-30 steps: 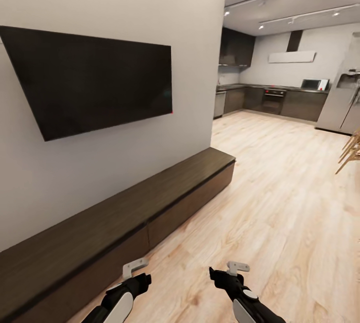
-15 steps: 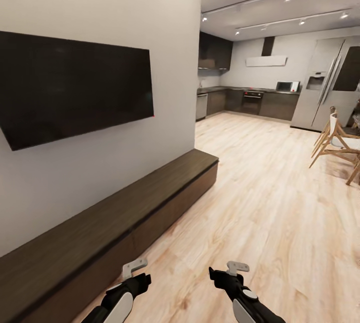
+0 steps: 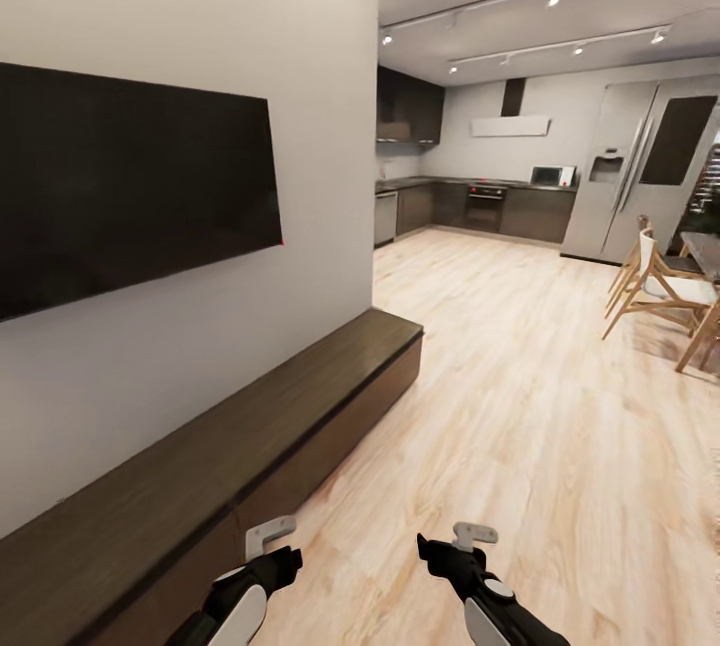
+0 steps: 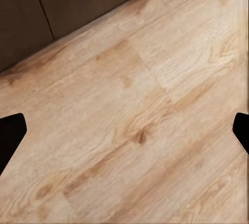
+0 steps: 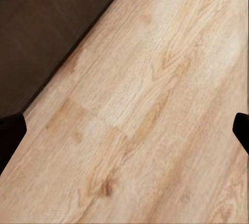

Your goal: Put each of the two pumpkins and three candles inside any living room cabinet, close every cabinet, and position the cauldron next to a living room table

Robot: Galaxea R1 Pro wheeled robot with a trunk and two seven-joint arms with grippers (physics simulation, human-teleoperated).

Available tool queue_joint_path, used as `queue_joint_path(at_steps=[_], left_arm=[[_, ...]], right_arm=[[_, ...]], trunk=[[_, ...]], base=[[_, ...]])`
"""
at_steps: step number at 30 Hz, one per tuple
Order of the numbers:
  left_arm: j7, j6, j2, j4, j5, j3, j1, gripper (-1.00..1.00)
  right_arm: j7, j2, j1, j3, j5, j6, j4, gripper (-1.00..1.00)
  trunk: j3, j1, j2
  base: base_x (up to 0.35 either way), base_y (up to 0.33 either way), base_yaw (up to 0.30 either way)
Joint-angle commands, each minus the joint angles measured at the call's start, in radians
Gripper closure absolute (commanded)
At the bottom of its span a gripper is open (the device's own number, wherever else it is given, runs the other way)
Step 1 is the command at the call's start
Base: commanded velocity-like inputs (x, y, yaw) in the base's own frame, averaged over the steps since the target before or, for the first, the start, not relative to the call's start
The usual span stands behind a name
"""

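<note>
The long low dark-brown wooden cabinet [image 3: 250, 446] runs along the foot of the pale wall at our left, from the near left corner of the head view to its far end beside the opening into the kitchen. Its flat handleless drawer fronts sit flush, all closed as far as we can see, and its top is bare. In the left wrist view a strip of that dark cabinet front [image 4: 78, 0] shows with one vertical seam, meeting the pale wood plank floor [image 4: 140, 130]; in the right wrist view the same dark front [image 5: 46, 31] borders the floor.

Above the cabinet a large black flat television [image 3: 120, 181] hangs on the wall. Our left gripper [image 3: 270, 541] and right gripper [image 3: 462, 541] hover low over the floor at the near edge of the head view, just off the cabinet. In each wrist view the two dark fingertips [image 4: 10, 135] [image 5: 11, 133] sit at opposite edges with bare floor between them, so we see both pairs of jaws spread apart and holding nothing.

Farther off, dark kitchen cupboards [image 3: 480, 211] line the back wall, a silver refrigerator [image 3: 635, 176] stands to their right, and pale wooden chairs [image 3: 655, 286] stand at the right edge.
</note>
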Motion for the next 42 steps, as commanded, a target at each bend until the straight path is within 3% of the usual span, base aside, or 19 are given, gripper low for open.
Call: queue_joint_path(at_steps=[1,26,42], left_arm=[[0.008,0.001,0.001,-0.002,0.006,-0.003,-0.001,-1.0],[0.009,0.001,0.0,-0.002,0.008,-0.003,-0.001,-1.0],[0.01,0.001,0.0,-0.001,0.009,-0.002,-0.001,-1.0]], right_arm=[[-0.006,-0.001,-0.001,0.008,-0.01,-0.004,0.0,-1.0],[-0.006,-0.002,-0.001,0.008,-0.01,-0.004,0.0,-1.0],[-0.006,-0.001,-0.001,0.008,-0.01,-0.004,-0.001,-1.0]], trunk=[[0.0,0.001,-0.001],[0.029,0.001,-0.001],[0.034,0.001,-0.001]], base=[[0.339,0.0,-0.209],[0.34,0.022,-0.212],[0.341,0.0,-0.11]])
